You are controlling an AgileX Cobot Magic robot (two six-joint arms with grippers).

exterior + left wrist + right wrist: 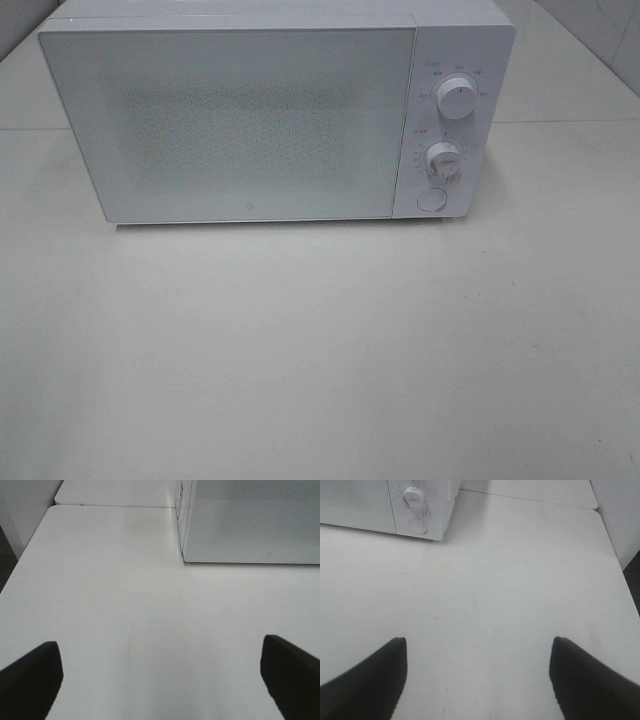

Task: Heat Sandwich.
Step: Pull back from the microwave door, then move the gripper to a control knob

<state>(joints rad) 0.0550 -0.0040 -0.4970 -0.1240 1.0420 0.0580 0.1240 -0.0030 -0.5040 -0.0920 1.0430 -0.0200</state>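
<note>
Large white box-shaped microwave oven (250, 120) stands at the back of the pale off-white tabletop (320, 350). Its frosted, speckled door (240, 70) is closed flush. Control strip on its right side: upper white round knob (458, 97), lower white round knob (441, 160), round white push button (431, 199) under them.

Left pincer (160, 650): jaws spread wide, black fingers (30, 680) at the two lower corners of the left wrist view, only bare tabletop between them. Nothing held. The near left corner of the microwave lies ahead of it, well apart.

Right pincer (479, 645): jaws also wide, dark fingers (370, 680) apart with bare tabletop between. Nothing held. The microwave's control end, one knob and the button, shows ahead of it, well apart.

Neither arm shows in the exterior high view.

Sandwich: seen in no view; cannot tell where it is. The door's frosting hides the oven's inside.
</note>
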